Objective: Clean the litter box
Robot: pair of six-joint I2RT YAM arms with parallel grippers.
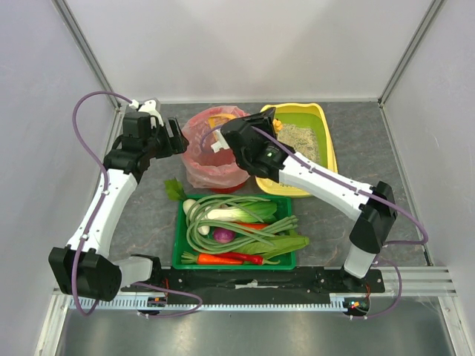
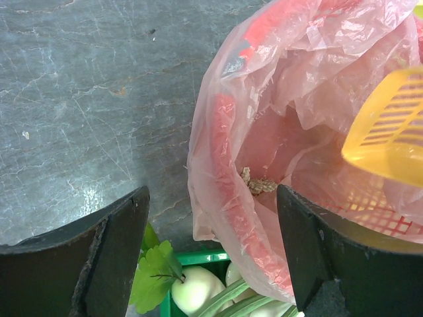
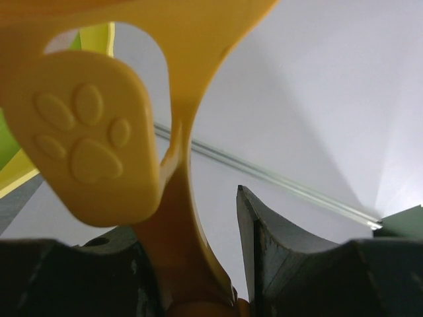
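Note:
The yellow litter box (image 1: 328,141), green inside with grey-beige litter, stands at the back right; a strip of it shows in the right wrist view (image 3: 104,38). My right gripper (image 1: 266,124) is shut on the handle of a yellow litter scoop (image 3: 92,132) with a paw print on its end, jaws pointing at the back wall (image 3: 198,251). The scoop's slotted head (image 2: 390,132) hangs over the pink bag. My left gripper (image 1: 178,139) is open and empty; its jaws (image 2: 213,198) straddle the bag's near left rim without touching it.
A red bin lined with a pink bag (image 1: 215,152) stands left of the litter box, with a small clump of litter inside (image 2: 258,183). A green tray (image 1: 178,248) of vegetables lies in front of the bin; its rim shows in the left wrist view (image 2: 205,257).

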